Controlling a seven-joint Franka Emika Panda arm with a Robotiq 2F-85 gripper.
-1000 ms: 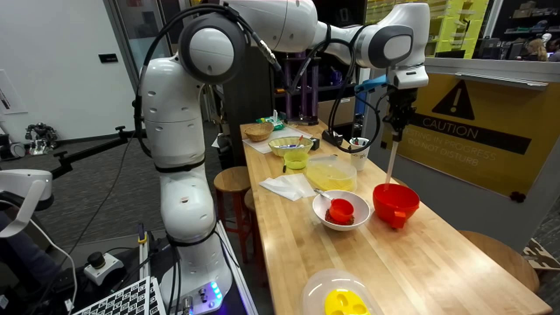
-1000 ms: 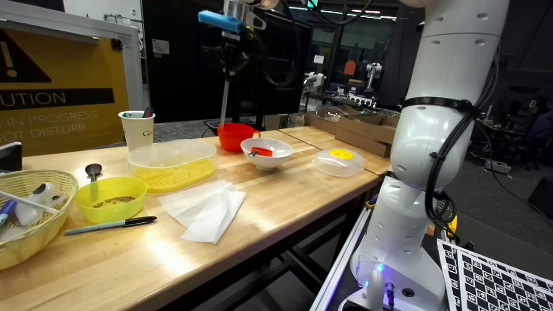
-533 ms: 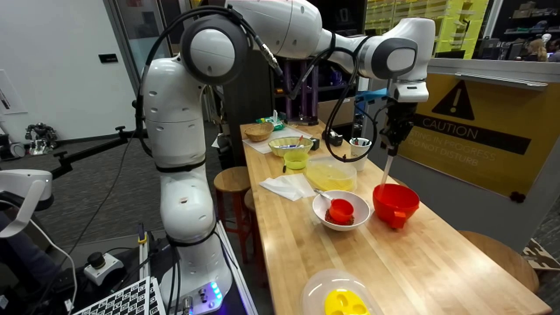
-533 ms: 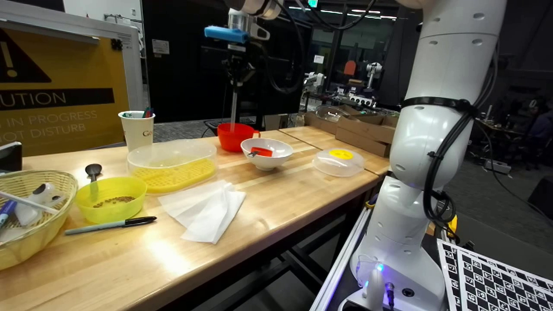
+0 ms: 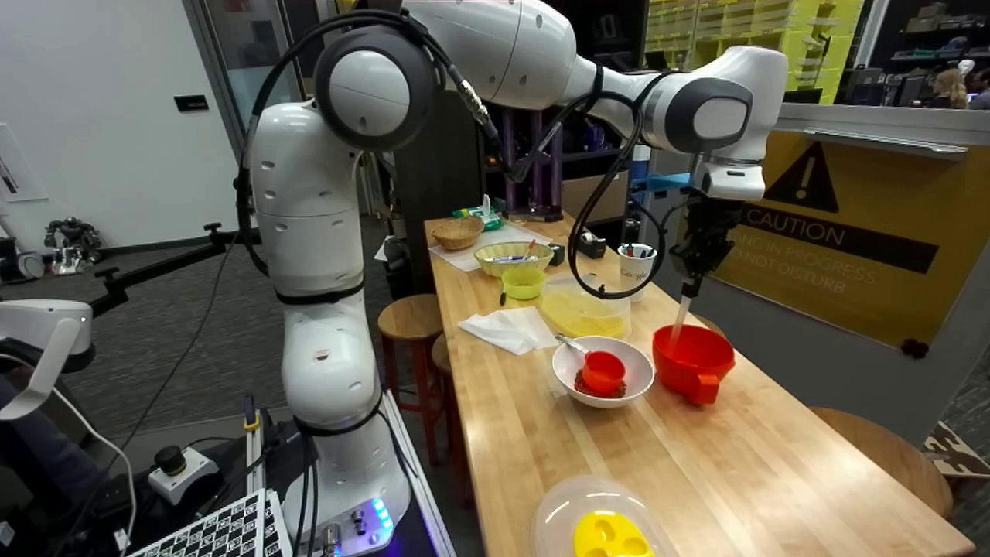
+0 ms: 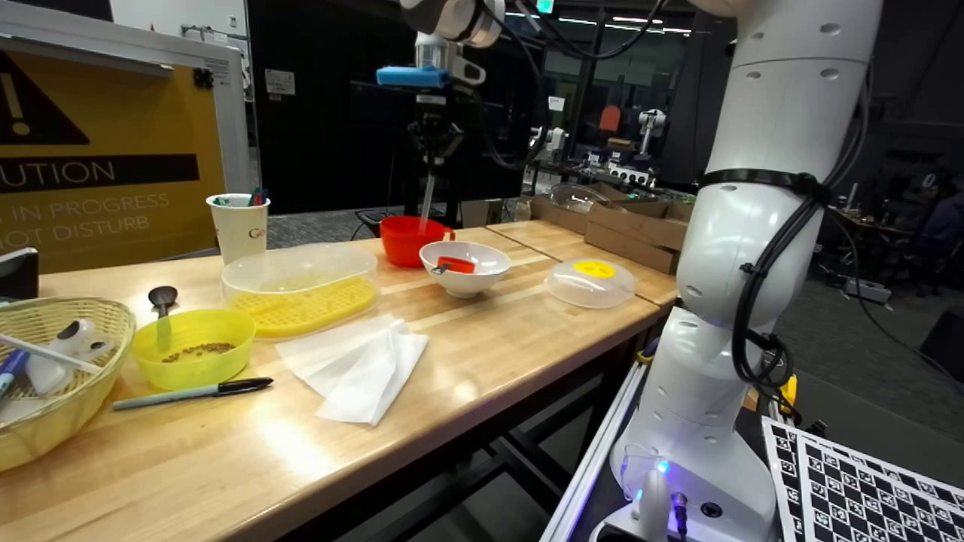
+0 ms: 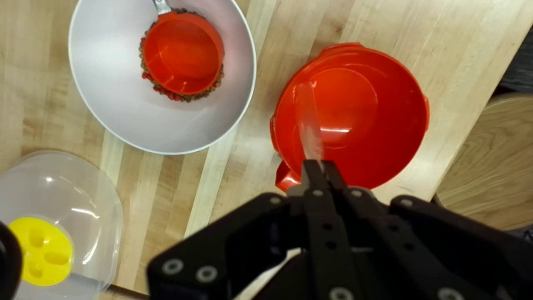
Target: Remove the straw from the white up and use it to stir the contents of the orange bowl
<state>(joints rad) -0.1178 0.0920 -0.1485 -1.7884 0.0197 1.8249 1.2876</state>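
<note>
Surface (image 7: 216, 179): pale striped wood, lightly glossy.
Red-orange bowl (image 5: 688, 379): round, deep, shiny plastic, beside a smooth white round bowl (image 7: 125, 104) holding a round red plastic scoop (image 7: 187, 54).
Straw (image 7: 309, 125): thin, translucent tube of pale plastic, tinted pink where it crosses the red.
Straw's place: lower part inside the red-orange bowl; contact with its bottom unclear.
Straw's long axis: steep, slightly slanted, lower end pointing down.
Hand (image 7: 318, 164): black, jointed, closed on the straw's upper end.

White bowl (image 7: 112, 91) beside orange bowl (image 7: 393, 112), narrow gap
</note>
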